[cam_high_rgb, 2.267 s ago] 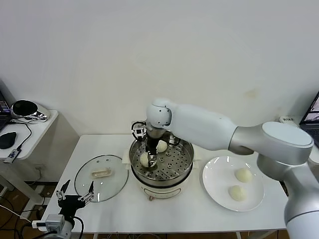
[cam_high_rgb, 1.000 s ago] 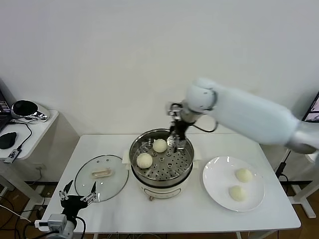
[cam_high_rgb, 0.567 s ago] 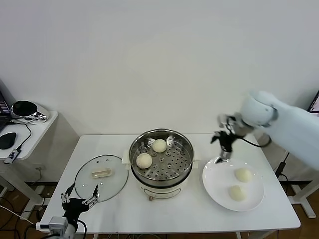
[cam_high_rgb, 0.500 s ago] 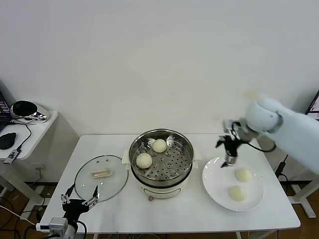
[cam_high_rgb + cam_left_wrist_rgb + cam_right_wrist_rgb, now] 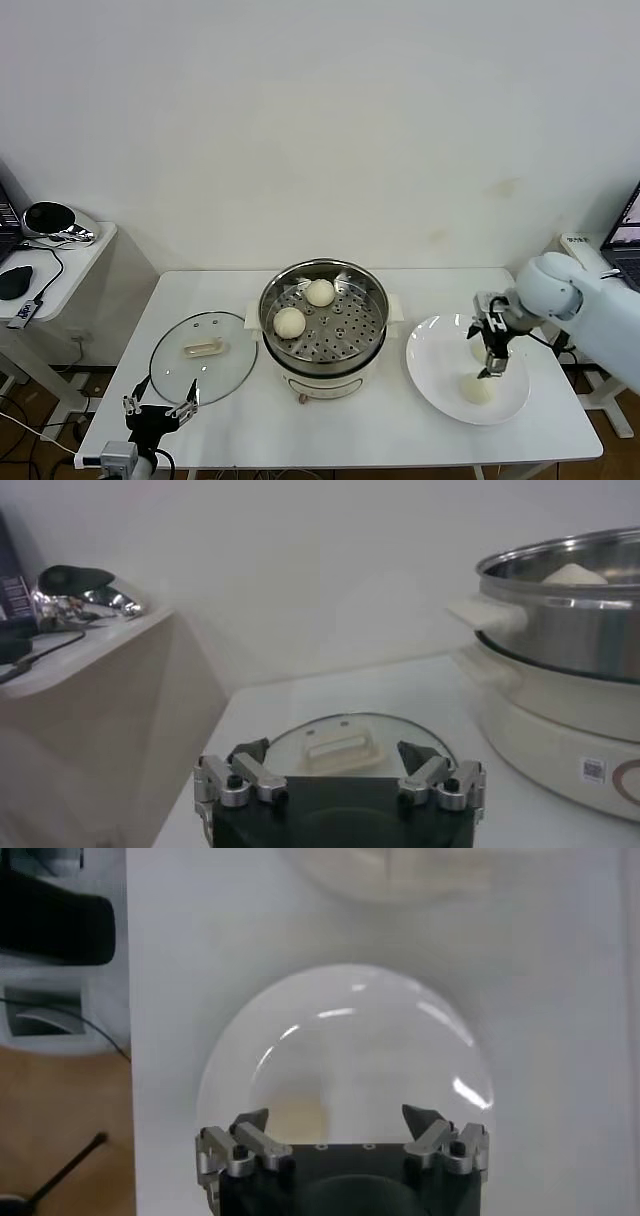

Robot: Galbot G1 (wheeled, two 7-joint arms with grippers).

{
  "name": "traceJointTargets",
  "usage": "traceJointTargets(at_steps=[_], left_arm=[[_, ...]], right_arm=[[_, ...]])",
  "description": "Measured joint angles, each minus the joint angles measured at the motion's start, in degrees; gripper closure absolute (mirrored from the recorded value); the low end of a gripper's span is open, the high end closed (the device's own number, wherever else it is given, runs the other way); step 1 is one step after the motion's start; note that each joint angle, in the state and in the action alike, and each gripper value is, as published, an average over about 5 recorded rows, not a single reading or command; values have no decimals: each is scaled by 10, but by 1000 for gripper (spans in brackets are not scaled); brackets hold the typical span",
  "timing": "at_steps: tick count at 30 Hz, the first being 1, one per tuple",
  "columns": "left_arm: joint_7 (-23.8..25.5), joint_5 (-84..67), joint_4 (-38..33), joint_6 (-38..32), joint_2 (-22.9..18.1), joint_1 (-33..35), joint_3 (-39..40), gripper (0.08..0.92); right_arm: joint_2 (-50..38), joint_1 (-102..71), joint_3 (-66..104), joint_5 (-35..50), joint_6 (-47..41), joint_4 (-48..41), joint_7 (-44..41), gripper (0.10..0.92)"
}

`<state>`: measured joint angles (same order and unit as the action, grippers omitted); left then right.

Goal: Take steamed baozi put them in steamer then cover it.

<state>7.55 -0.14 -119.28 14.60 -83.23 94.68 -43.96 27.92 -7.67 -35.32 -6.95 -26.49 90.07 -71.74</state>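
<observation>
Head view, front edge of the white table (image 5: 330,425): the left gripper (image 5: 158,414) is parked with jaws spread and empty, its arm cut off by the frame. Just beyond it lies the round glass lid (image 5: 203,356). At centre, the shiny stainless-steel steamer (image 5: 324,322) holds two cream-white round baozi (image 5: 289,322) on its perforated tray. To the right, the right gripper (image 5: 492,349) hangs over the flat white plate (image 5: 435,375), jaws parted and empty, hiding one bun; another bun (image 5: 474,390) lies just below its fingertips.
</observation>
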Motion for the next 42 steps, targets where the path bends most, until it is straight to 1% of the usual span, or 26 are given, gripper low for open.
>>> traceJointTargets(at_steps=[16, 42], left_arm=[[-4, 3, 13, -6, -1, 6, 0, 177], [-5, 4, 29, -9, -1, 2, 3, 177]], right_arm=[[7, -63, 28, -36, 6, -17, 9, 203], [35, -110, 44, -70, 18, -54, 39, 203]])
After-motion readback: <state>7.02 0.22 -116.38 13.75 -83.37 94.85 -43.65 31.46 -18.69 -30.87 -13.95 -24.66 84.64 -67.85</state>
